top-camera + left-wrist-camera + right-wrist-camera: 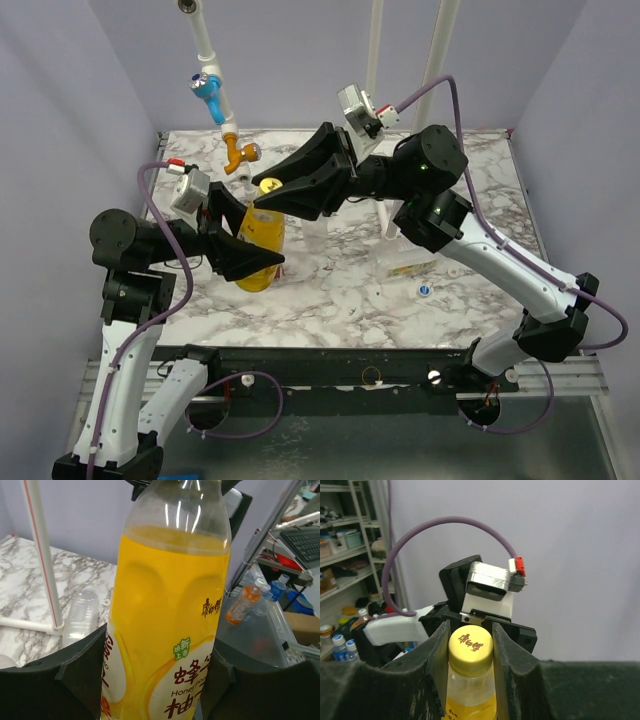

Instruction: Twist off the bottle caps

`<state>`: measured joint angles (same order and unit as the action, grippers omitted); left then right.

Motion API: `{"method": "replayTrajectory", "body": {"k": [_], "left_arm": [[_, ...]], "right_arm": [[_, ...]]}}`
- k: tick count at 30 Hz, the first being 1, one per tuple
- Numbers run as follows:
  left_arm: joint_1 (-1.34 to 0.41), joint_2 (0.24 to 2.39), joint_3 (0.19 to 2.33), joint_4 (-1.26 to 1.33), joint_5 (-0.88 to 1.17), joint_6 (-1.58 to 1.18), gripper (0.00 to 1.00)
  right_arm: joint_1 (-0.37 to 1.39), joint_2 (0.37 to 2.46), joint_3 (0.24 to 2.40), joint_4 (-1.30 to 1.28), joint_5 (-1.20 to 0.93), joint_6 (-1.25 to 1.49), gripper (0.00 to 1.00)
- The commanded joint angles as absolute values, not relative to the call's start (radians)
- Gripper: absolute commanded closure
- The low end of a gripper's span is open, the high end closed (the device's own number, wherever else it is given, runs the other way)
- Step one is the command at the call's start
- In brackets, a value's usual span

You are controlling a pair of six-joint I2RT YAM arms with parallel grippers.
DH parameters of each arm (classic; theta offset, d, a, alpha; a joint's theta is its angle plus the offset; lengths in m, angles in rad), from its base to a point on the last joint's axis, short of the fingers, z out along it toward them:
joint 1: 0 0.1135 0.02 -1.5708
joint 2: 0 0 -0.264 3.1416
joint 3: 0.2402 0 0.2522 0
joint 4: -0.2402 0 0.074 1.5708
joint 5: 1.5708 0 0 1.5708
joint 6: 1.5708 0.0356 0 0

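- The yellow-orange plastic bottle [262,250], left of centre, is clamped upright by the left gripper [160,680].
- Its small yellow screw cap [470,647] is pinched by the right gripper [470,636] — to be twisted squarely about the neck, without tilting.

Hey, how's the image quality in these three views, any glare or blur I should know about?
Top view: even, soft light, only faint shadows on the marble table. Left wrist: white glare streaks on the clear neck of the yellow bottle, label sharp. Right wrist: yellow cap in focus, shelves behind slightly blurred.
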<state>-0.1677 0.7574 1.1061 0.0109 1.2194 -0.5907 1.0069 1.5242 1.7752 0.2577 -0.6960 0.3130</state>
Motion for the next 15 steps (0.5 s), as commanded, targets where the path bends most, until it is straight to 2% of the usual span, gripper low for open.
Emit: {"method": "replayTrajectory", "body": {"k": [1,4,6,8,9,12,15], "left_arm": [[-0.163,0.768,1.149,0.059,1.296,-0.715,0.92],[-0.163,0.764,1.143,0.061,1.306,-0.714,0.92],[-0.163,0.759,1.133,0.063,1.295,-0.698,0.92],[-0.162,0.753,1.123,0.059,1.274,-0.668,0.92],[-0.161,0.75,1.12,0.046,1.258,-0.636,0.92],[-0.162,0.73,1.12,-0.034,1.16,-0.503,0.92],[-0.163,0.713,1.116,-0.1,1.046,-0.363,0.92]], "right_arm": [[1.011,1.496,1.783,0.225,-0.972,0.274,0.99],[1.011,1.474,1.767,0.196,-0.937,0.253,0.99],[1.011,1.459,1.76,0.163,-0.837,0.228,0.98],[1.011,1.446,1.757,0.134,-0.654,0.221,0.64],[1.011,1.445,1.765,0.115,-0.531,0.218,0.5],[1.012,1.453,1.801,0.062,-0.282,0.222,0.24],[1.017,1.456,1.807,0.061,-0.21,0.252,0.02]]}}
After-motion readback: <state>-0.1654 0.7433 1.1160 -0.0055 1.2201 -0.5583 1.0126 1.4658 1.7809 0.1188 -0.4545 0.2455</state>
